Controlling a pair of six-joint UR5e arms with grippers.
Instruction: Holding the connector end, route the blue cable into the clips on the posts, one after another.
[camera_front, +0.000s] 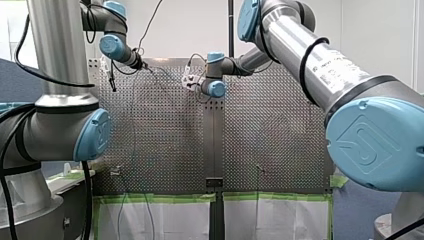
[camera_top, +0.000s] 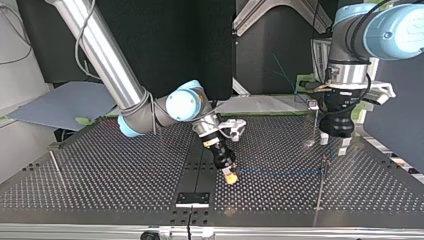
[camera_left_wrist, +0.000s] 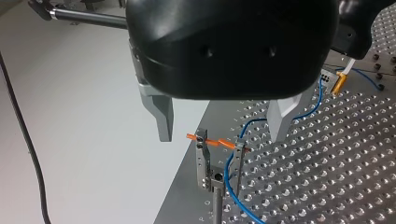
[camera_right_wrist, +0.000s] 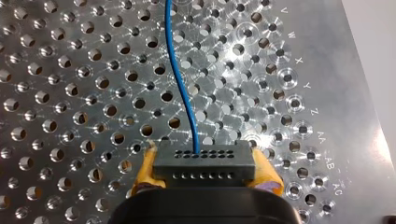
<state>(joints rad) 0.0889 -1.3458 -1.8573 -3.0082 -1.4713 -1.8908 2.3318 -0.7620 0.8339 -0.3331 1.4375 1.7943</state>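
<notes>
Perforated table (camera_front: 160, 140), green tape (camera_front: 160, 198)

The cable (camera_right_wrist: 180, 74) is bright blue, its connector (camera_right_wrist: 204, 163) dark grey with two rows of small holes, and the pads (camera_right_wrist: 145, 172) of my right tool (camera_right_wrist: 205, 170) are yellow. My left tool (camera_left_wrist: 222, 137) is glossy black with plain grey metal fingers (camera_left_wrist: 161, 114), and the clips (camera_left_wrist: 227, 143) are orange on silver posts (camera_left_wrist: 202, 163). The table (camera_right_wrist: 70, 93) is silver, patterned all over with a regular grid of round holes.
</notes>
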